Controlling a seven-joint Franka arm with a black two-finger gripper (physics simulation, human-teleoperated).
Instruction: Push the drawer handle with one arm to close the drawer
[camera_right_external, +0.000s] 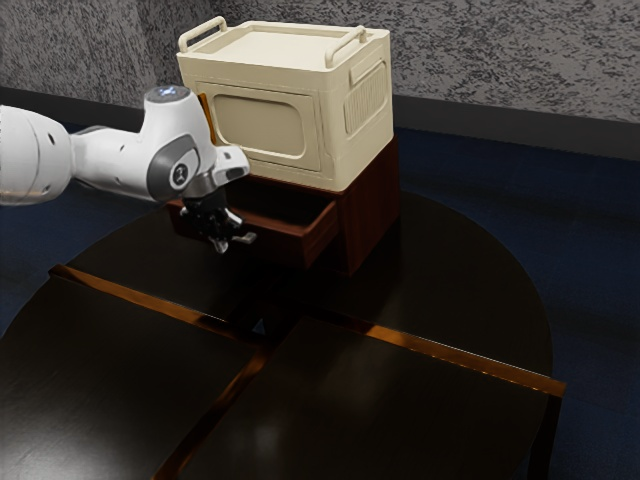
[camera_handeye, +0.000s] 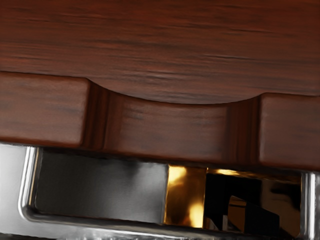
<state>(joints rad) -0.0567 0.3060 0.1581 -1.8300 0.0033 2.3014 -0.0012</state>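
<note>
Drawer (camera_right_external: 285, 246) of a reddish-brown wooden cabinet (camera_right_external: 370, 225), standing partly open; the cabinet lies toward the far edge of the round, dark worktop (camera_right_external: 470, 280) (far, that is, in the exterior view), with a cream storage box (camera_right_external: 265, 125) on top of it. The end effector (camera_right_external: 222, 243) is at the drawer's front, right by the metal handle (camera_right_external: 249, 238); how far open it is, and whether it has hold of anything, cannot be told. In the wrist view, the drawer's front has a shallow curved notch in its upper edge (the handle's rounded, silvery frame lies alongside); brass-coloured strips (camera_right_external: 460, 362) cross the worktop.
</note>
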